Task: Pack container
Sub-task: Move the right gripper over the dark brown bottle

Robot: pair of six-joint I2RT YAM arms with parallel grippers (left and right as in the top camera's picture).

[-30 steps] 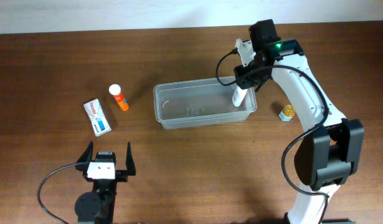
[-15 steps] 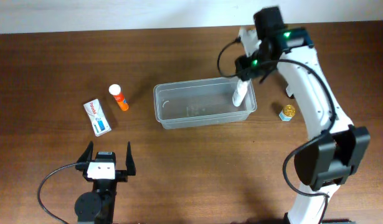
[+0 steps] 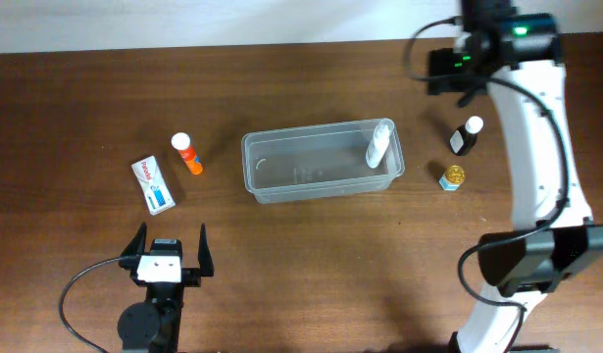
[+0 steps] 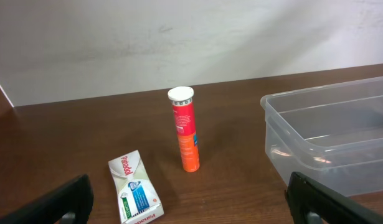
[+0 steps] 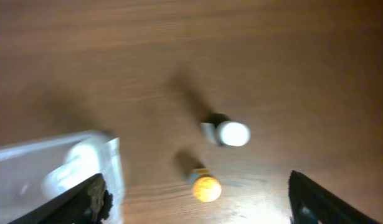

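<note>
The clear container [image 3: 321, 130] sits mid-table, and a white bottle [image 3: 379, 143] leans in its right end. High above the table's back right, my right gripper [image 3: 454, 67] is open and holds nothing. In its wrist view the jaws [image 5: 197, 190] stand wide apart over a dark bottle with a white cap [image 5: 225, 132] and a small gold-lidded jar [image 5: 205, 188]. The container's corner [image 5: 110, 163] shows at the left there. My left gripper [image 3: 170, 250] rests open at the front left. An orange tube [image 4: 186, 129] and a white-and-blue box [image 4: 136, 190] stand ahead of it.
The dark bottle [image 3: 467, 135] and the gold-lidded jar [image 3: 452, 177] stand just right of the container. The orange tube [image 3: 187, 153] and box [image 3: 154, 184] lie to its left. A pale wall runs along the table's back edge.
My right gripper opened and let go of the white bottle, which stays leaning in the container. The arm then lifted and swung to the back right.
</note>
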